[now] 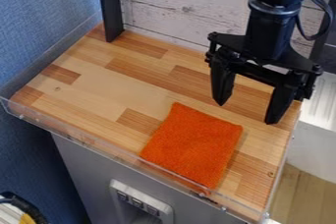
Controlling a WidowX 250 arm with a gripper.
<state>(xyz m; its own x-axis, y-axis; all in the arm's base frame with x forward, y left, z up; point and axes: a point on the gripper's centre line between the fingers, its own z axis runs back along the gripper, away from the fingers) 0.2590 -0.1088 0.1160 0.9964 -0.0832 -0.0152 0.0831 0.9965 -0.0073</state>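
Lab-type rm | robot arm point(270, 34) over wood wktop point(98, 85) | clear plastic edging point(66, 131) | plank backbd point(177, 9)

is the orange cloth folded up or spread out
Spread out: the orange cloth lies flat on the wooden surface, its four corners apart.

Arm: black, entered from the top edge at the right, upright
Wrist: hung almost vertical, a dark cable looped at its right side
Gripper point(246, 114): black, two-fingered, pointed downward
Fingers point(222, 86): spread wide apart, tips down, nothing between them
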